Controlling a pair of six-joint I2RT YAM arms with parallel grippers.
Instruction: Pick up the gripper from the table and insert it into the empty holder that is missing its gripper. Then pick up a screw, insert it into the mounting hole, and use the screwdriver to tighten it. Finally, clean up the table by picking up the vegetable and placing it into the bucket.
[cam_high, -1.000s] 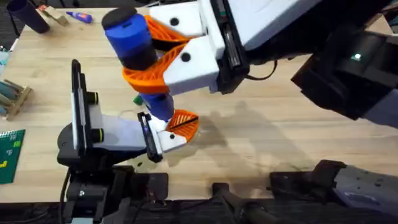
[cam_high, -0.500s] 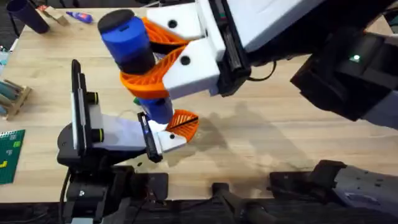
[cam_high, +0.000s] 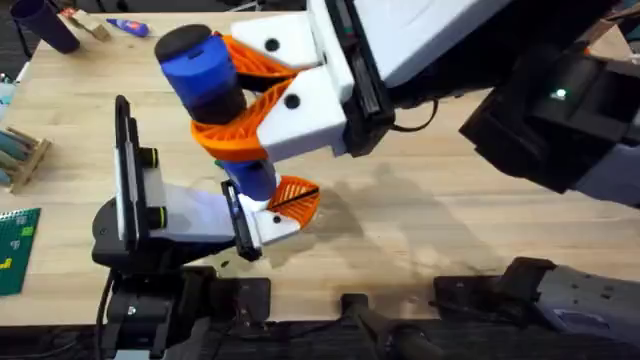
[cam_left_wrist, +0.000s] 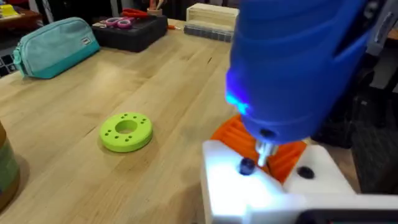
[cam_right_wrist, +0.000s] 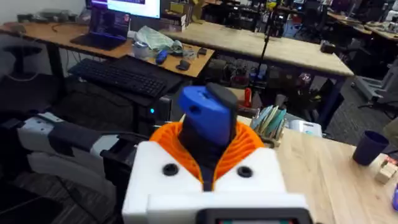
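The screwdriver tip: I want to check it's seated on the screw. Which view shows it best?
The left wrist view: the screwdriver tip meets the holder close up. The overhead view shows handle and shaft, tip hidden. The right wrist view shows its capped handle in the right gripper.

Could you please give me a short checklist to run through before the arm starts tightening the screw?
1. Right gripper shut on the screwdriver: ok.
2. The gripper seated in the holder: ok, it sits at the holder's front end.
3. Screwdriver bit on the screw: cannot tell; the tip sits right beside it.
4. Screwdriver upright over the hole: not ok, it leans in the overhead view.
5. Left gripper's state: shut.
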